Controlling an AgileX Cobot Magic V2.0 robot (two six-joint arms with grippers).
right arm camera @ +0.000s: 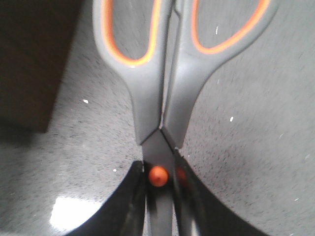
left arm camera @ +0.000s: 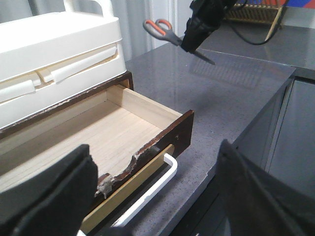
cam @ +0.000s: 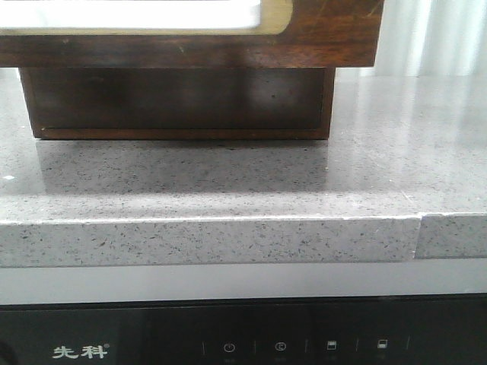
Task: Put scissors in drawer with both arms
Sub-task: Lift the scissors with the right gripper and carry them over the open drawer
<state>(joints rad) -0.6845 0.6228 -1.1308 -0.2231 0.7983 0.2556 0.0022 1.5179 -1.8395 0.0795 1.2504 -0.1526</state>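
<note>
The drawer (left arm camera: 98, 132) stands pulled open in the left wrist view, with a bare light wood floor and a chipped dark front edge. Its dark brown front, white and tan-gold at the handle, fills the top of the front view. My left gripper (left arm camera: 155, 157) is open, its fingers (left arm camera: 49, 191) spread wide just in front of the drawer's white handle (left arm camera: 162, 179). My right gripper (right arm camera: 160, 172) is shut on the scissors (right arm camera: 152, 98) at the orange pivot, handles pointing away. In the left wrist view it (left arm camera: 199, 29) holds the scissors (left arm camera: 167, 33) in the air above the counter, beyond the drawer.
A white plastic box (left arm camera: 54, 44) sits on top of the wooden cabinet (cam: 183, 103). The grey speckled counter (left arm camera: 221, 83) ends at an edge (left arm camera: 283, 91) beside the drawer. A wooden dish rack (left arm camera: 256, 14) stands far off. A black control panel (cam: 243, 342) lies below the counter front.
</note>
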